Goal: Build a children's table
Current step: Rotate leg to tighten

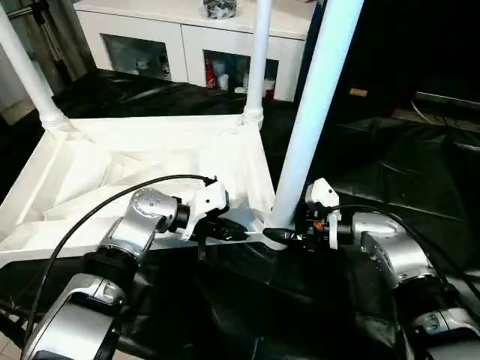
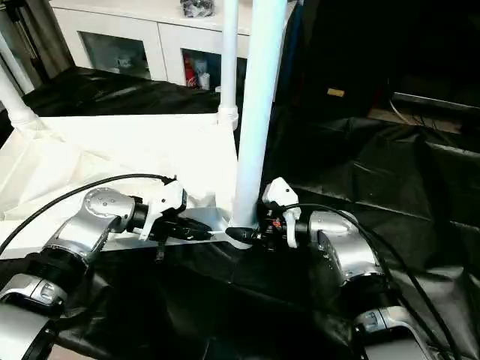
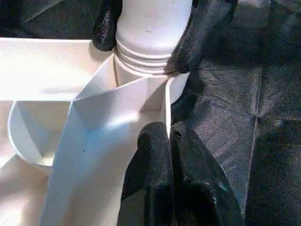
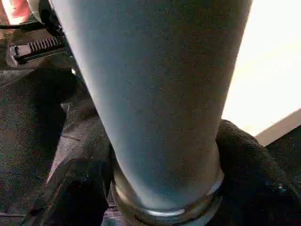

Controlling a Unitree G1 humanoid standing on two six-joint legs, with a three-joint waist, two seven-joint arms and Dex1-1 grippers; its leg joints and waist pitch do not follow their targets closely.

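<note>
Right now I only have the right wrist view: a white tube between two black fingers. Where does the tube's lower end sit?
Observer: The leg stands in the tabletop's near corner socket, held by the right gripper; its grooved end shows above the rim.
Operator: And the left gripper?
Observer: The left gripper pinches the tabletop's thin wall beside that socket.
Operator: Any other legs in?
Observer: Yes, a far-left leg and a far-right leg stand upright in their corner sockets.
</note>
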